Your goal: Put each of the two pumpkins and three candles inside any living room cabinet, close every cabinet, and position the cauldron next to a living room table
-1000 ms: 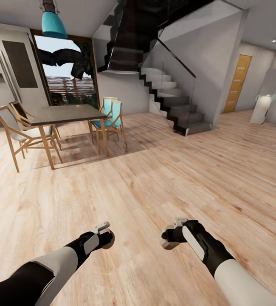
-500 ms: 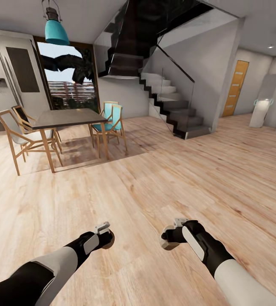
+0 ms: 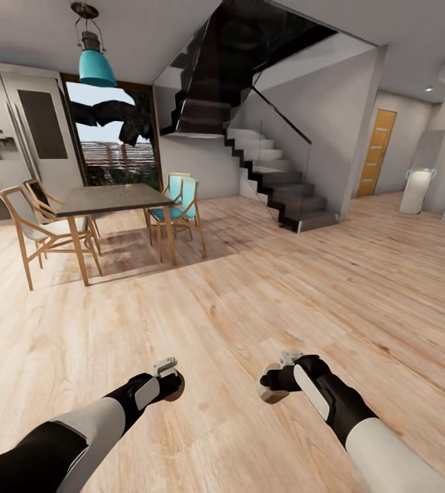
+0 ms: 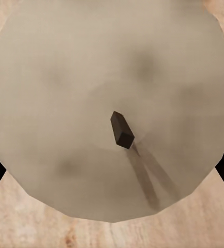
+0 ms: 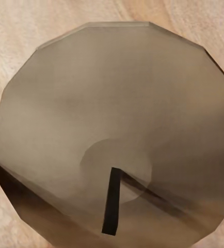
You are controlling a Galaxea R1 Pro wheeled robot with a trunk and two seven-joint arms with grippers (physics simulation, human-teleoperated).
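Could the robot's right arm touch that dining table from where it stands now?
Probably not. The right gripper hangs low near the robot's body, already holding a candle, while the dining table stands far off across open wooden floor. Nothing blocks the way; the robot would have to roll closer first.

Two candles, each seen end-on at the wick, close up.
Pale candle [image 4: 81, 72]: whitish, mottled, faceted round top, short dark wick leaning; held over wood floor in left gripper [image 3: 171, 385]. Tan candle [image 5: 117, 93]: cream-brown top, darker toward one edge, thin black wick in shallow central dish; held in right gripper [image 3: 272, 392].
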